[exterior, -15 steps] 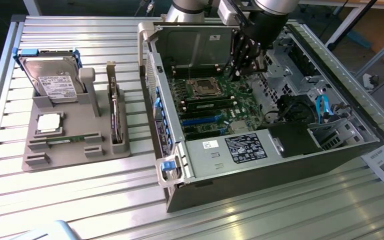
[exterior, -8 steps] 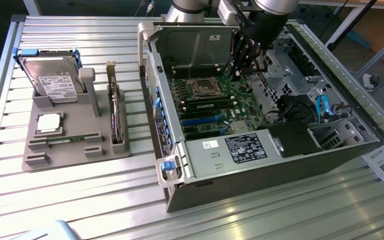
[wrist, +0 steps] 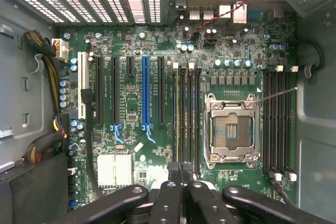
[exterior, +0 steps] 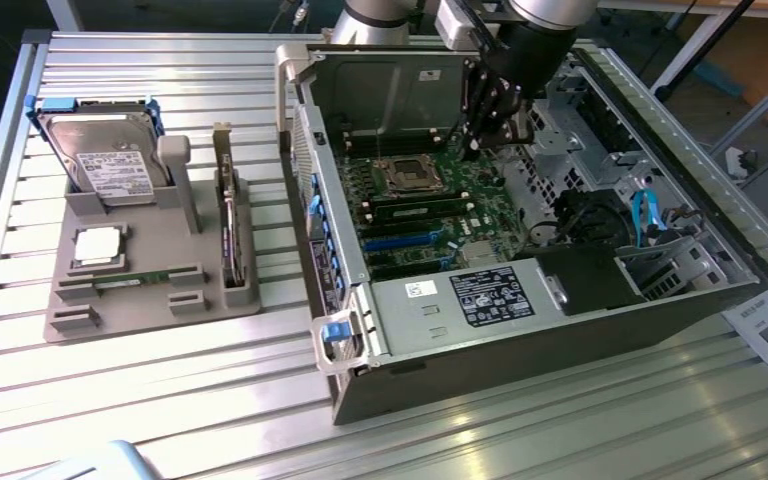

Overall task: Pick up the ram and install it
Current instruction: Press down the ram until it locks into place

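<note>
Regarding the ram (exterior: 137, 278): sits in a near slot of the tray (exterior: 157, 250), on the exterior view's left. Probably light, stiff, thin and fragile; best pinched mid-length across the faces, clear of contacts. Hemmed by tray walls, processor (exterior: 97, 245) just beyond, tall card (exterior: 228, 235) to its right. As for the gripper (exterior: 482, 145): clenched on nothing visible, low over the motherboard (wrist: 157, 38), well apart.

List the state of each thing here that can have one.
computer case, open, lying on its side
gripper, shut, empty, inside the computer case
processor socket, empty
ram, seemingly on edge in the grey holder
hard drive, upright in that holder
</note>
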{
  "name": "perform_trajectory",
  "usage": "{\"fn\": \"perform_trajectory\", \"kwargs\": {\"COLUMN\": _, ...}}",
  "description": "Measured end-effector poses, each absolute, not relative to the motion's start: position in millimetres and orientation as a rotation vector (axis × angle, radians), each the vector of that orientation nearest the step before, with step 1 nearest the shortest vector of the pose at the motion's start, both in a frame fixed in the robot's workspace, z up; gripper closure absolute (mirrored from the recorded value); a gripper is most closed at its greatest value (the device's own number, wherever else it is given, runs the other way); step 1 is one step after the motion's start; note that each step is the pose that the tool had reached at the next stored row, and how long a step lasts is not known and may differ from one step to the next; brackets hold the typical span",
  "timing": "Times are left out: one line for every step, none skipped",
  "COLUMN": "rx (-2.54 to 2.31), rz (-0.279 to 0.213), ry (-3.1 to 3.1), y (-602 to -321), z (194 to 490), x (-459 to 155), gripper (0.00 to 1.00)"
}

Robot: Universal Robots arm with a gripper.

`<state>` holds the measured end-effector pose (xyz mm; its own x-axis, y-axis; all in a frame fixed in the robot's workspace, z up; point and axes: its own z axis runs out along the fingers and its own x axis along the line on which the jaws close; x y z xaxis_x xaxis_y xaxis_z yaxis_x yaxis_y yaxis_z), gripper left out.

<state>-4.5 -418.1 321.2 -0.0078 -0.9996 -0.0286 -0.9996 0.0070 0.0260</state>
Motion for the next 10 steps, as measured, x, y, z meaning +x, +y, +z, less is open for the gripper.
{"fn": "perform_trajectory", "kwargs": {"rx": -2.211, "rz": 0.061, "ry": 2.228, "y": -418.1, "z": 321.3, "x": -4.5, "gripper": 0.90}}
{"fn": "perform_trajectory", "kwargs": {"rx": -2.211, "rz": 0.061, "ry": 2.228, "y": -418.1, "z": 321.3, "x": -4.5, "gripper": 0.90}}
{"fn": "perform_trajectory", "kwargs": {"rx": -2.211, "rz": 0.061, "ry": 2.228, "y": -418.1, "z": 321.3, "x": -4.5, "gripper": 0.90}}
{"fn": "perform_trajectory", "kwargs": {"rx": -2.211, "rz": 0.061, "ry": 2.228, "y": -418.1, "z": 321.3, "x": -4.5, "gripper": 0.90}}
{"fn": "perform_trajectory", "kwargs": {"rx": -2.211, "rz": 0.061, "ry": 2.228, "y": -418.1, "z": 321.3, "x": -4.5, "gripper": 0.90}}
{"fn": "perform_trajectory", "kwargs": {"rx": -2.211, "rz": 0.061, "ry": 2.228, "y": -418.1, "z": 321.3, "x": -4.4, "gripper": 0.90}}
{"fn": "perform_trajectory", "kwargs": {"rx": -2.211, "rz": 0.061, "ry": 2.228, "y": -418.1, "z": 321.2, "x": -3.6, "gripper": 0.90}}
{"fn": "perform_trajectory", "kwargs": {"rx": -2.211, "rz": 0.061, "ry": 2.228, "y": -418.1, "z": 321.3, "x": -2.7, "gripper": 0.90}}
{"fn": "perform_trajectory", "kwargs": {"rx": -2.211, "rz": 0.061, "ry": 2.228, "y": -418.1, "z": 321.2, "x": -1.4, "gripper": 0.90}}
{"fn": "perform_trajectory", "kwargs": {"rx": -2.211, "rz": 0.061, "ry": 2.228, "y": -418.1, "z": 321.2, "x": -0.2, "gripper": 0.90}}
